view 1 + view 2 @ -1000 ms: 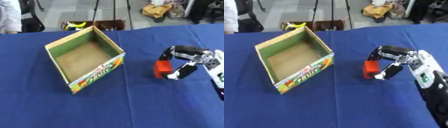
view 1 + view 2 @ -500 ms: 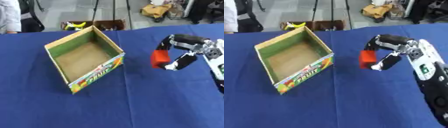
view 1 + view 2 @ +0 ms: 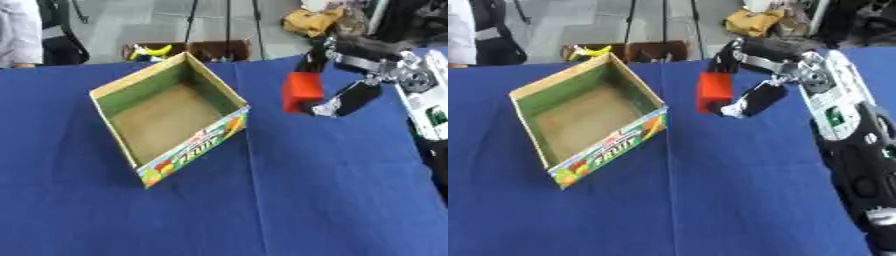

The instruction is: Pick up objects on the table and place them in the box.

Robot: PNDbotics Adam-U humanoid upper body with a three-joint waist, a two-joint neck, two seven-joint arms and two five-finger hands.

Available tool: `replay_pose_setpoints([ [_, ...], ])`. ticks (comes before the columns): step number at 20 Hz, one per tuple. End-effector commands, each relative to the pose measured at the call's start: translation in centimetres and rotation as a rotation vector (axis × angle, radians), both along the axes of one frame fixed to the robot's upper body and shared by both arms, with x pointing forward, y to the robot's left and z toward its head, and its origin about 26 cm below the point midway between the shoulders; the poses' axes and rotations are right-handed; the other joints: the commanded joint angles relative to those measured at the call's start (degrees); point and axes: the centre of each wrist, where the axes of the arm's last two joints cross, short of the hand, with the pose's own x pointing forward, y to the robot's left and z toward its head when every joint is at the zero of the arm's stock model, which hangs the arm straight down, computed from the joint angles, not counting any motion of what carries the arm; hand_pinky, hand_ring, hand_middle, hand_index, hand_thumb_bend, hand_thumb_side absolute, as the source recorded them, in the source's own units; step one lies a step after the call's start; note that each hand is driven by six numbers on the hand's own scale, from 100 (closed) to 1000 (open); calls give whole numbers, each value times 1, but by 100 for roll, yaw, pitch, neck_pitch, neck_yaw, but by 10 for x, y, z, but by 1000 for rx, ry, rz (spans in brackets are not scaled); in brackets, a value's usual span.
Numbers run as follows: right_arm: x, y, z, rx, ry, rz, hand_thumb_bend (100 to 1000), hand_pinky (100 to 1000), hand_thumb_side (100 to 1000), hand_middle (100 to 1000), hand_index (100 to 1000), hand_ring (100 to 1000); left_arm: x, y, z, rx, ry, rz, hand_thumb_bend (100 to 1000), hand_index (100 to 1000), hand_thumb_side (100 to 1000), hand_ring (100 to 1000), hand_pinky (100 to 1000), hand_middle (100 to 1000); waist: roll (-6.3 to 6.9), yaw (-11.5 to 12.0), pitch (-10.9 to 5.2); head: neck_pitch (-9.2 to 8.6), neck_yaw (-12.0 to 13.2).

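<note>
1. The red block [image 3: 301, 92] sits pinched in the right hand [image 3: 348, 75], fingers above it and thumb below, raised off the blue-clothed worktop [image 3: 306, 190], just right of the cardboard box [image 3: 166, 117].
2. The block is a plain, matte cuboid; the box is open-topped, with a fruit print on its front.
3. The right eye view shows more of the black forearm.

Right hand [image 3: 756, 75], fingers [image 3: 750, 102] around red block [image 3: 713, 91], beside open box [image 3: 588, 117].
</note>
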Motion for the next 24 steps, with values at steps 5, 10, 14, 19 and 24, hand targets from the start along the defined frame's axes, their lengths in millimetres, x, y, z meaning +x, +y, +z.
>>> replay_pose_setpoints([
  [5, -12, 31, 31, -189, -72, 146, 100, 605, 400, 377, 481, 595, -2, 1, 8, 28, -19, -9, 505, 900, 873, 567, 358, 641, 6, 48, -91, -95, -37],
  [10, -17, 50, 37, -138, -92, 150, 100, 604, 407, 374, 480, 594, -2, 0, 8, 26, -19, -11, 506, 900, 873, 567, 358, 641, 12, 82, -85, -116, -58],
  [14, -21, 60, 39, -111, -109, 162, 100, 604, 413, 372, 478, 593, -2, 0, 8, 26, -20, -13, 506, 900, 873, 568, 359, 641, 17, 88, -84, -136, -65],
  [19, -24, 73, 41, -74, -133, 161, 100, 603, 414, 370, 477, 592, -2, 0, 8, 25, -19, -16, 507, 900, 872, 568, 359, 641, 14, 114, -75, -161, -78],
  [24, -28, 91, 41, -24, -149, 178, 100, 599, 406, 368, 475, 590, -1, -1, 8, 24, -22, -21, 510, 900, 872, 569, 359, 641, 28, 143, -63, -178, -91],
])
